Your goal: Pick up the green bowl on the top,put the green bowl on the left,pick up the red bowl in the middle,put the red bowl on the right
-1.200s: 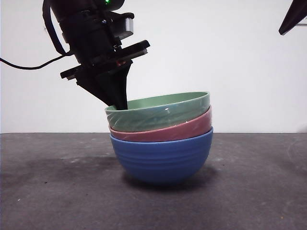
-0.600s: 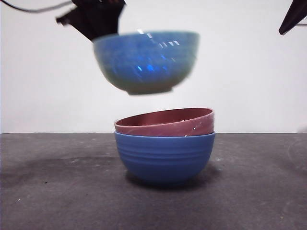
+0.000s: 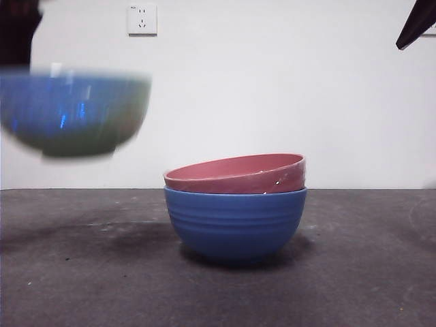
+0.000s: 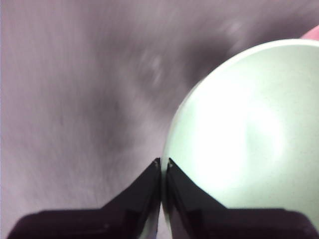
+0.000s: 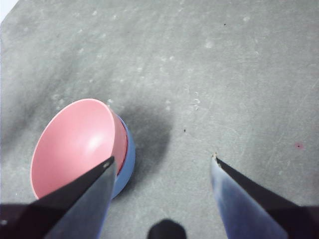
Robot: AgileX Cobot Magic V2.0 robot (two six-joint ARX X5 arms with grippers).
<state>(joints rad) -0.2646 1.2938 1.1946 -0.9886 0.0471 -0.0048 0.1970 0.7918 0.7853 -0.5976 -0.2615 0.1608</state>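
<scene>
The green bowl (image 3: 71,112) hangs blurred in the air at the far left of the front view, well above the table. My left gripper (image 4: 163,162) is shut on its rim; the left wrist view shows the bowl's pale green inside (image 4: 244,134). The red bowl (image 3: 235,173) sits tilted inside the blue bowl (image 3: 235,221) at the table's middle. In the right wrist view the red bowl (image 5: 75,144) lies beside my open, empty right gripper (image 5: 159,162), which is high above the table. The right arm shows only as a black tip (image 3: 415,24) at the top right corner.
The dark table (image 3: 82,272) stretches to both sides of the bowl stack. A wall socket (image 3: 142,19) is on the white wall behind.
The left gripper lifted the green bowl off the stack and carried it up, then left. The red bowl stays tilted in the blue bowl. The right arm has not moved.
</scene>
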